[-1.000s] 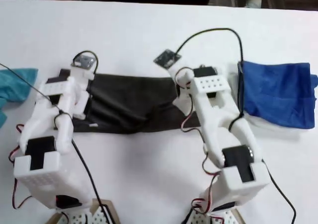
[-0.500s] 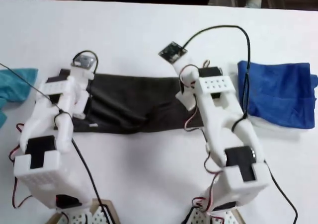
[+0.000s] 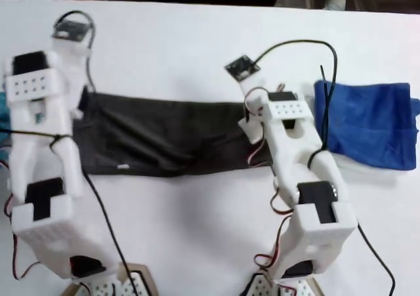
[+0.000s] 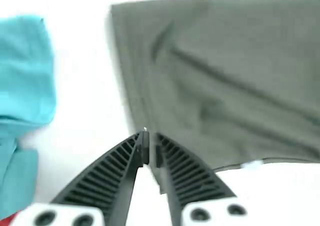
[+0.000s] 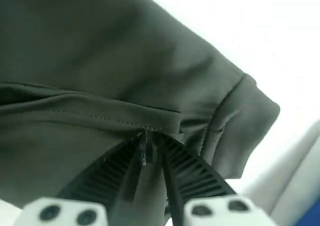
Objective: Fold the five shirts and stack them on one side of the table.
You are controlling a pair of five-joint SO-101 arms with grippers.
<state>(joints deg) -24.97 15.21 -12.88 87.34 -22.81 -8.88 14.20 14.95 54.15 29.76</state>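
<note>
A dark shirt [image 3: 164, 135] lies folded into a long strip across the middle of the white table [image 3: 197, 40]. My right arm [image 3: 289, 125] stands over the shirt's right end. There the right gripper [image 5: 150, 147] is shut on a bunched fold of the dark shirt [image 5: 100, 60], next to a sleeve cuff [image 5: 250, 116]. My left arm [image 3: 39, 92] is at the strip's left end. The left gripper [image 4: 149, 148] hangs shut above the left edge of the dark shirt [image 4: 225, 85], which lies flat there with no cloth visible between the fingers.
A folded blue shirt [image 3: 367, 122] rests at the table's right side on a pale folded cloth [image 3: 348, 161]. A teal shirt [image 4: 22, 85] lies just left of the dark one. Cables trail from both arms, and the arm bases stand at the near edge.
My left arm has swung up and to the left, uncovering the shirt's left end. The right arm has crept to the right with the cloth, and the strip now lies longer.
</note>
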